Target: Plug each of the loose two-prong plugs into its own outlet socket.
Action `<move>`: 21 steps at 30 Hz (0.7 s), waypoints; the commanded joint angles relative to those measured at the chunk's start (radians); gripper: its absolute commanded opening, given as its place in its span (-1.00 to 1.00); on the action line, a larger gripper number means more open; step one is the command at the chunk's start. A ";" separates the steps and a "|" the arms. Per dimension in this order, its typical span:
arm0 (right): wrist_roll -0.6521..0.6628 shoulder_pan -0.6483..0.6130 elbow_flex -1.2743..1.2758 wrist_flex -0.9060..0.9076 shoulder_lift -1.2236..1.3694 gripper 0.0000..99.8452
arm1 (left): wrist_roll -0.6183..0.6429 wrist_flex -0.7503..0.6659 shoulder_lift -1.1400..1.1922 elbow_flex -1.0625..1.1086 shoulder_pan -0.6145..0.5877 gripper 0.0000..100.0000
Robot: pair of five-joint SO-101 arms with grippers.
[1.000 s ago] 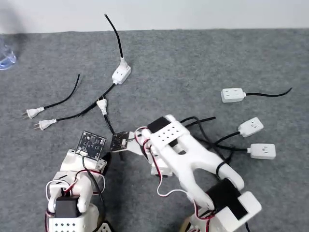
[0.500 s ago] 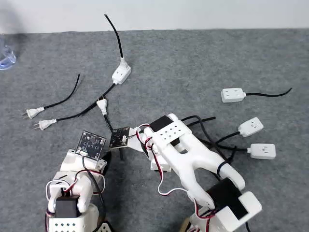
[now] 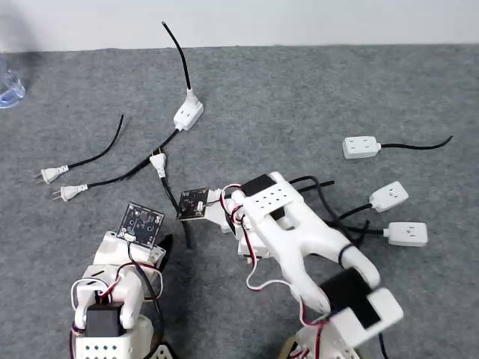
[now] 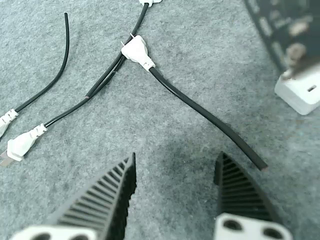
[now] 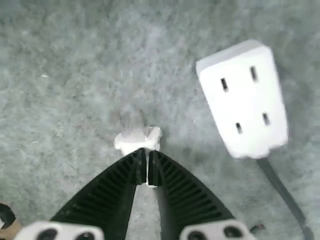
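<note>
My right gripper [image 5: 146, 152] is shut and empty just above a small white two-prong plug [image 5: 137, 140] on the grey carpet. A white outlet socket [image 5: 245, 100] with two pairs of slots lies close beside that plug. My left gripper [image 4: 176, 157] stands open over bare carpet. Ahead of it lies a white plug [image 4: 136, 50] on a short cut black cord [image 4: 210, 120], with two more plugs [image 4: 22, 145] off to one side. From above, those loose plugs [image 3: 49, 175] [image 3: 67, 194] [image 3: 157, 162] lie left of centre, and the right arm [image 3: 284, 217] reaches in beside them.
A white outlet [image 3: 187, 114] on a black cord lies at the back left. Three more outlets [image 3: 361, 146] [image 3: 389, 196] [image 3: 408, 233] lie on the right, two of their cords tangled under the right arm. The left arm [image 3: 120, 277] sits at the front left. A wall borders the carpet's far edge.
The right arm has swung a little away from the front edge, its wrist camera board moving up and slightly right. The left arm and the loose plugs have stayed put.
</note>
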 commanded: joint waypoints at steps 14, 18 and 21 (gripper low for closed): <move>0.012 -0.005 -0.049 0.062 0.067 -0.91 | -0.008 -0.029 -0.011 -0.002 0.008 -0.53; 0.012 -0.005 -0.055 0.076 0.067 -0.81 | -0.008 -0.029 -0.011 -0.002 0.008 -0.53; 0.012 -0.005 -0.055 0.076 0.067 -0.81 | -0.008 -0.029 -0.011 -0.002 0.008 -0.53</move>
